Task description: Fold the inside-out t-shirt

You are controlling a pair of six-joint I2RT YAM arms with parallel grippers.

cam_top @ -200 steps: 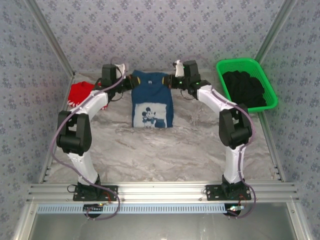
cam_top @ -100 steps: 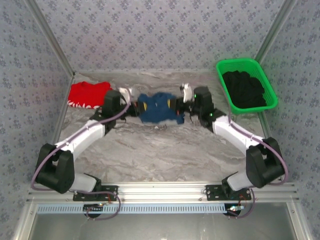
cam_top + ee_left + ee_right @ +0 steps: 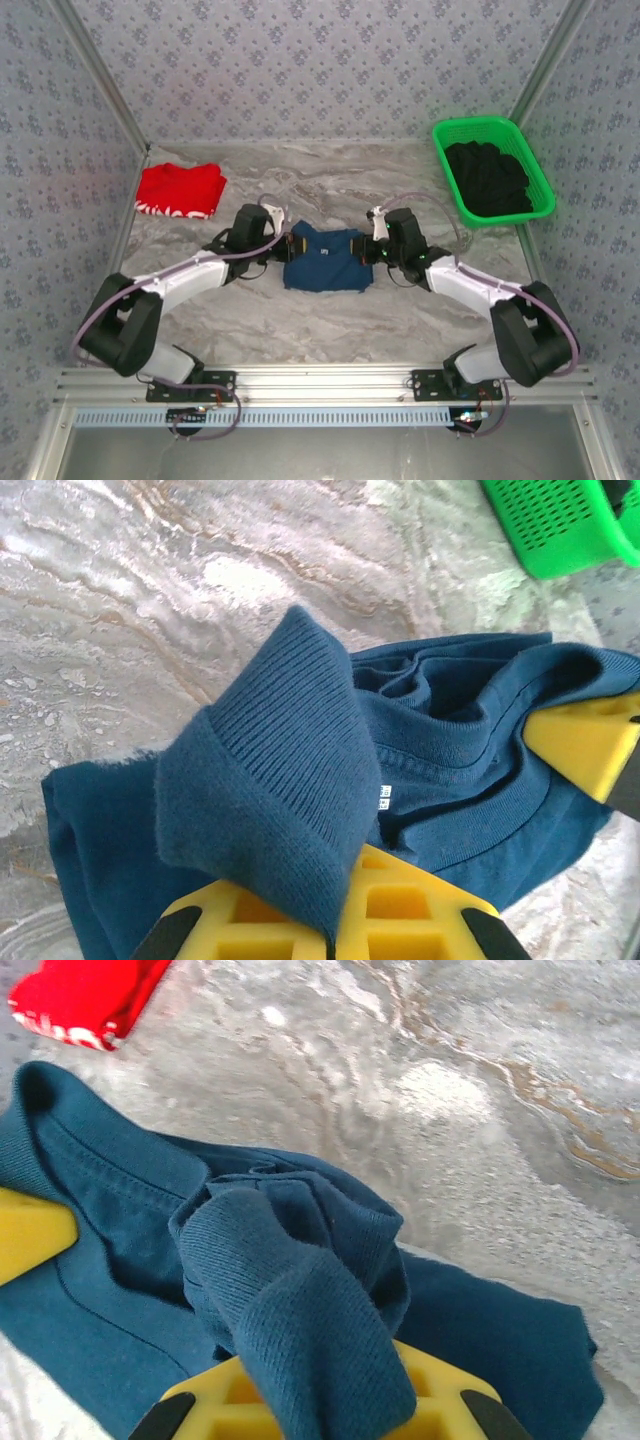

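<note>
Aluminium rail runs along the near edge and carries both arm bases. Beyond it lies a broad strip of bare marbled table, with nothing on it between the bases and the cloth.

Both arms lie low, elbows thrown out to the sides and forearms slanting inward toward the middle. The left gripper meets the left edge of the dark blue t-shirt, and the right gripper meets its right edge.

The shirt is held up by both grippers over mid-table as a compact, roughly rectangular fold, with its white tag near the far edge.

In the left wrist view the yellow fingers are pressed together on a bunched ribbed fold of the shirt, and the other gripper's yellow finger shows at the collar to the right. The right wrist view shows the same thing mirrored: yellow fingers pinch a ribbed bunch.

Farther back, the red folded garment lies at the far left, well apart from the shirt. The green basket of black clothing sits at the far right, also well apart. Bare table separates both from the shirt, and patterned walls close in the back and sides.
</note>
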